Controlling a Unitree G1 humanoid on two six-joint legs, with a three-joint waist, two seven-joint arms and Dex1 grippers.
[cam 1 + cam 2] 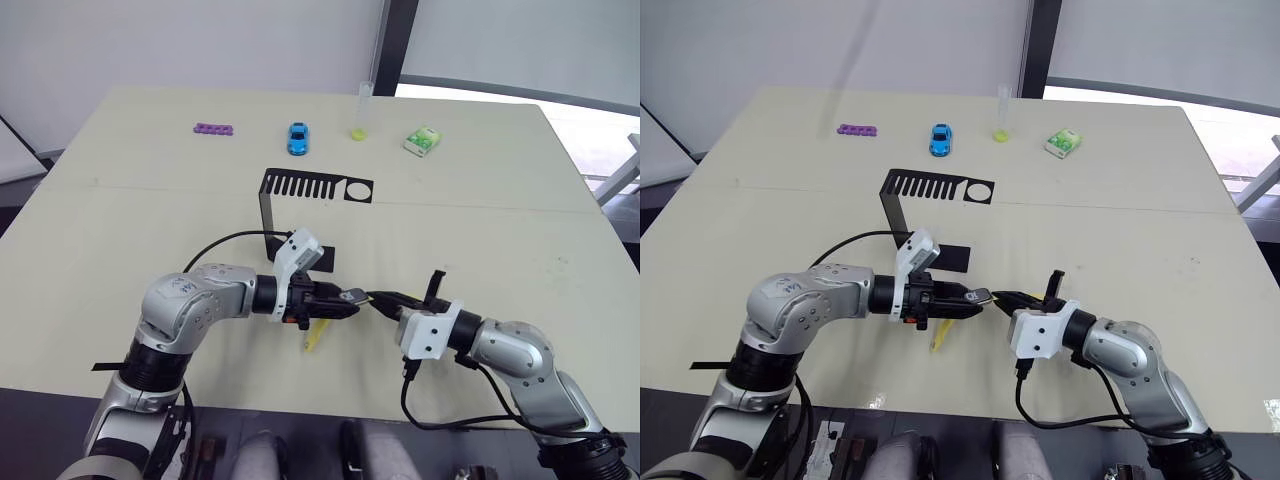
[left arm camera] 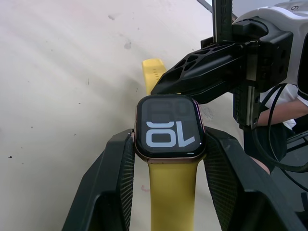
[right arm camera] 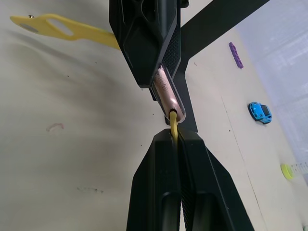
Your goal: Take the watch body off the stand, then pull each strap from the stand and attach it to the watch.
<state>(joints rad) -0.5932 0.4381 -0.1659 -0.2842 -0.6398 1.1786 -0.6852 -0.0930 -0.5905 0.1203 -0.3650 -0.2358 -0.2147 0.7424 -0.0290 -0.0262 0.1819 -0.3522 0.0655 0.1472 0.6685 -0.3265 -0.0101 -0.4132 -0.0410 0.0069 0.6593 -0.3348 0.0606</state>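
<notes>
Purple plastic, a small strip of linked beads [image 1: 214,129], lies in the upper left of the head view on the pale table [image 1: 520,230]; right of it we see a blue toy car [image 1: 298,138], a clear tube with a yellow bottom [image 1: 361,112] and a green-white packet [image 1: 422,141] in a row along the far edge. Just below the car stands the stand [image 1: 312,190], its slotted top plate with a round hole facing us and bare.

Lower in the frame, left of centre, our left gripper [image 1: 345,300] has its fingers narrowed onto the sides of the watch body [image 2: 168,127], whose dark screen shows white digits. One yellow strap [image 2: 173,192] is joined to the case and runs down between those fingers; its free end [image 1: 314,336] hangs toward the table below the gripper.

Immediately right, meeting it at frame centre, our right gripper [image 1: 384,298] has its fingers pressed together on the second strap [image 3: 173,128], whose end touches the copper-toned edge of the case. We cannot tell whether it is fully seated.
</notes>
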